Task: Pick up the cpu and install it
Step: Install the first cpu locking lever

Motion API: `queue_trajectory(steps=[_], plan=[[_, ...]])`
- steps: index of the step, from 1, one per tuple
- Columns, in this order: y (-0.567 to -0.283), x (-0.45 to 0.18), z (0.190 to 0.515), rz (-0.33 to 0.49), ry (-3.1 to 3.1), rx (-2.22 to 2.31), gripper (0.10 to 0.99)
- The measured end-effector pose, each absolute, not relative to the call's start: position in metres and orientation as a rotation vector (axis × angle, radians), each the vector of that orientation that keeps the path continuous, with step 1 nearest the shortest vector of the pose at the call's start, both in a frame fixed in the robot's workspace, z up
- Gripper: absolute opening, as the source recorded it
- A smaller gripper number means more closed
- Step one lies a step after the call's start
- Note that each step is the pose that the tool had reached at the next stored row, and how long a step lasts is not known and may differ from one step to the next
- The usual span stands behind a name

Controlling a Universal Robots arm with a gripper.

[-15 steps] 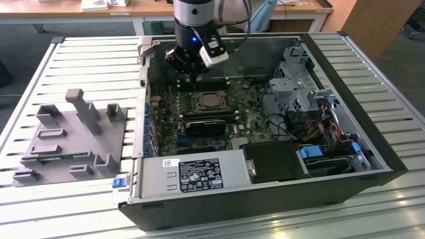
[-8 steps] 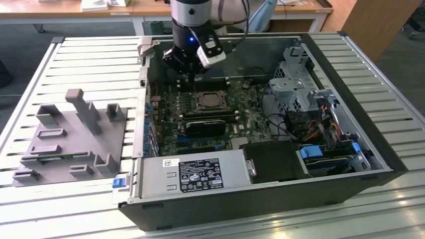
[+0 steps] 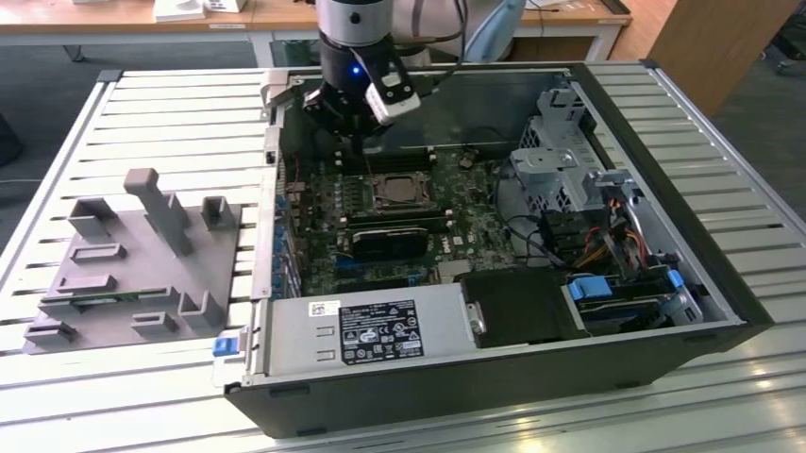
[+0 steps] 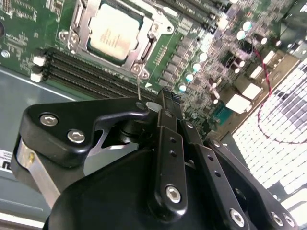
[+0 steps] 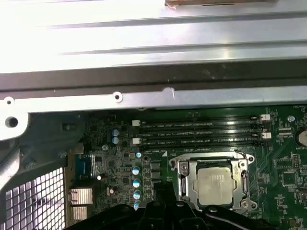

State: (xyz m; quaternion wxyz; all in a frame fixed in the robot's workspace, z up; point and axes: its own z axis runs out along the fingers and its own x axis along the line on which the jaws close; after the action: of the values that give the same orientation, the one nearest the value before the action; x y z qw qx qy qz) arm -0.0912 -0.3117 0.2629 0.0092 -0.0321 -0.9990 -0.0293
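A: Log entry. Start at the exterior view's left.

B: Grey fixture block (image 3: pixel 132 269) with upright posts sits on the slatted table (image 3: pixel 75 151), well apart from the gripper (image 3: pixel 346 127). Nothing of the tool is near it.

A: Moving rightward, the tool itself?

B: The arm (image 3: pixel 357 28) comes down near-vertical over the far edge of the open computer case (image 3: pixel 504 377), wrist lit by a small blue light. The gripper hangs just above the motherboard (image 3: pixel 391 231), beside the case's far wall. In the second wrist view the black fingers (image 4: pixel 168 143) lie pressed together, no gap visible at the tips (image 4: pixel 163 103); nothing is pinched between them.

A: Contact with anything?

B: Cannot tell for certain. In the second wrist view the tip sits close over the memory slots (image 4: pixel 91 74), just beside the socket's thin lever.

A: And the cpu?

B: Seated in the socket frame (image 5: pixel 211 184), silvery top up, pale rim showing: cpu (image 3: pixel 400 192) in the exterior view, (image 4: pixel 115 34) in the second wrist view, (image 5: pixel 216 186) in the first wrist view. It lies just ahead of the gripper tip, beyond the memory slots, apart from the fingers.

A: Further right?

B: Long black card (image 3: pixel 396 241) on the near side of the socket from the tool; drive cage (image 3: pixel 561 151) and cable bundle (image 3: pixel 605 236) well off to the exterior view's right.
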Motion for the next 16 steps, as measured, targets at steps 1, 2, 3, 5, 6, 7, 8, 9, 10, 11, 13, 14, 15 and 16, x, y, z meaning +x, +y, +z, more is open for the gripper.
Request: queue_trajectory(steps=[1, 2, 3, 5, 6, 7, 8, 9, 10, 11, 13, 14, 15, 16], plan=[[-0.310, -0.092, 0.263, -0.091, -3.120, -0.100, 0.106], [-0.308, -0.093, 0.262, -0.092, -3.120, -0.099, 0.106], [-0.306, -0.093, 0.262, -0.092, -3.120, -0.099, 0.106], [-0.301, -0.094, 0.261, -0.092, -3.120, -0.098, 0.106], [-0.299, -0.094, 0.261, -0.092, -3.120, -0.098, 0.106], [-0.299, -0.094, 0.261, -0.092, -3.120, -0.098, 0.106], [-0.299, -0.094, 0.260, -0.092, -3.120, -0.098, 0.106], [-0.299, -0.094, 0.260, -0.092, -3.120, -0.097, 0.106], [-0.299, -0.093, 0.260, -0.092, -3.120, -0.097, 0.106], [-0.299, -0.093, 0.260, -0.092, -3.120, -0.097, 0.106], [-0.299, -0.092, 0.260, -0.091, -3.120, -0.097, 0.106], [-0.299, -0.092, 0.260, -0.092, -3.120, -0.097, 0.106], [-0.299, -0.092, 0.260, -0.092, -3.120, -0.097, 0.106], [-0.299, -0.092, 0.260, -0.091, -3.120, -0.097, 0.106]])
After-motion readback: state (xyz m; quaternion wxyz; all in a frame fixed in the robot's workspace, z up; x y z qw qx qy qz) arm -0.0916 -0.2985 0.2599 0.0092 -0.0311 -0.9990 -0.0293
